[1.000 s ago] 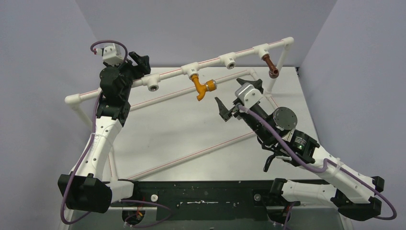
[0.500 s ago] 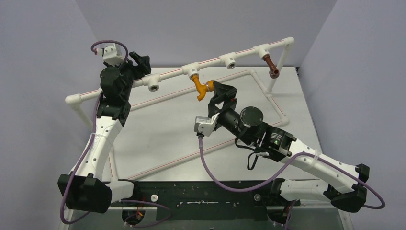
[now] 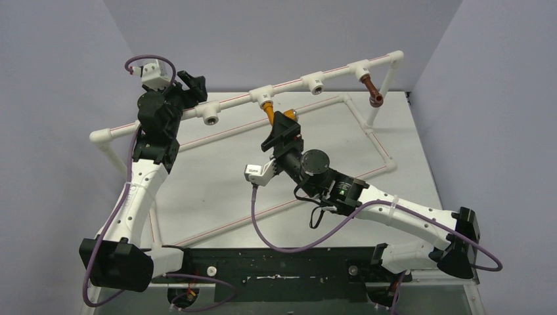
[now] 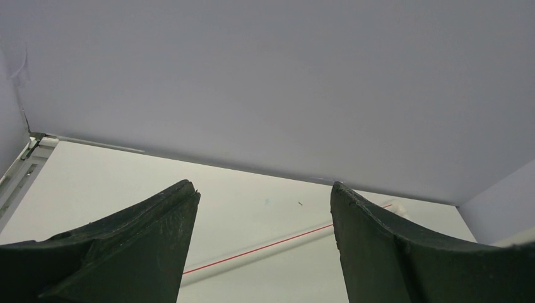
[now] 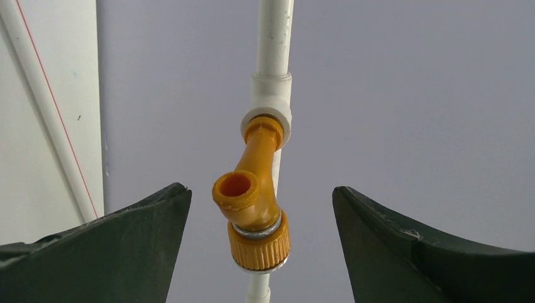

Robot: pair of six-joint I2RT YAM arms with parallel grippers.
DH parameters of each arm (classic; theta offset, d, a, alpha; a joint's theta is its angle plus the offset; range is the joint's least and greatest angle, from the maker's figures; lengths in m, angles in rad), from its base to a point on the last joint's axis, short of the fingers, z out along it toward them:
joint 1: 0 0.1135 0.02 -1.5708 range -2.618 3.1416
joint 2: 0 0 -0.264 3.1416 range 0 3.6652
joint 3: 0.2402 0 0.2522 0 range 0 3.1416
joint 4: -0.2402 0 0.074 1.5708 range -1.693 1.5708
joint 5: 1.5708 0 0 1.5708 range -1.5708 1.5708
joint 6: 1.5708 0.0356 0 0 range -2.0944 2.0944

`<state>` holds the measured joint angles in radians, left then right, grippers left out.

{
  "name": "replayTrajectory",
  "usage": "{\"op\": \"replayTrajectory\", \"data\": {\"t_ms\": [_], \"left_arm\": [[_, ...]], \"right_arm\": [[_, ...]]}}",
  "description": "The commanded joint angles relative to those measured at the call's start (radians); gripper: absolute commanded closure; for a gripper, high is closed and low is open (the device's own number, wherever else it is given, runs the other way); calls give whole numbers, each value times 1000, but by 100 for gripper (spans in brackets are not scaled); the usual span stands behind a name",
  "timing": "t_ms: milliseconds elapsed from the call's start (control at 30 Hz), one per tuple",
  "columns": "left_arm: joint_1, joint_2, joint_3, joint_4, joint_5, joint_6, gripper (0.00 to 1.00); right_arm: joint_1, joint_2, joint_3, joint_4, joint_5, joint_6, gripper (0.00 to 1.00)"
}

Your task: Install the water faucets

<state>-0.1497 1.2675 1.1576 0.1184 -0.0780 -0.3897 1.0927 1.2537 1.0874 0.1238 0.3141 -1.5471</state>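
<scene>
Your right gripper [image 5: 262,192] is hanging wide open and empty, with the orange-yellow faucet [image 5: 254,211] lying straight ahead, framed between its fingers and touching neither. The faucet's body is sticking out from the white pipe [image 5: 276,31], its neck entering the tee socket [image 5: 268,104]. You are working with the nearer arm. The left gripper [image 3: 191,81], also spread and empty, is idling well apart.

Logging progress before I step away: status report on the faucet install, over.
Left gripper open, empty. Right gripper open, fingers either side of orange faucet, no contact. Orange faucet seated in white tee; brown faucet seated too. Nothing blocking.
</scene>
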Motion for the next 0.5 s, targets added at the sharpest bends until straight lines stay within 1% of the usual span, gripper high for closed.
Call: {"op": "replayTrajectory", "data": {"t_ms": [0,67,133,200,333,400,467], "left_arm": [[-75,172,-150,-513,167,54,26],[-75,171,-150,-513,165,54,26],[-75,172,-150,-513,167,54,26],[-75,173,-150,-513,166,54,26],[-74,172,-148,-513,166,55,26],[-75,170,-149,-515,166,55,26],[-74,167,-147,-514,167,57,26]], "right_arm": [[-17,33,7,194,51,-57,16],[-25,48,12,204,46,-46,20],[-30,60,20,205,44,-32,25],[-30,74,27,206,50,-16,35],[-30,89,32,223,62,31,63],[-29,93,25,244,73,57,80],[-27,99,22,270,87,99,100]]}}
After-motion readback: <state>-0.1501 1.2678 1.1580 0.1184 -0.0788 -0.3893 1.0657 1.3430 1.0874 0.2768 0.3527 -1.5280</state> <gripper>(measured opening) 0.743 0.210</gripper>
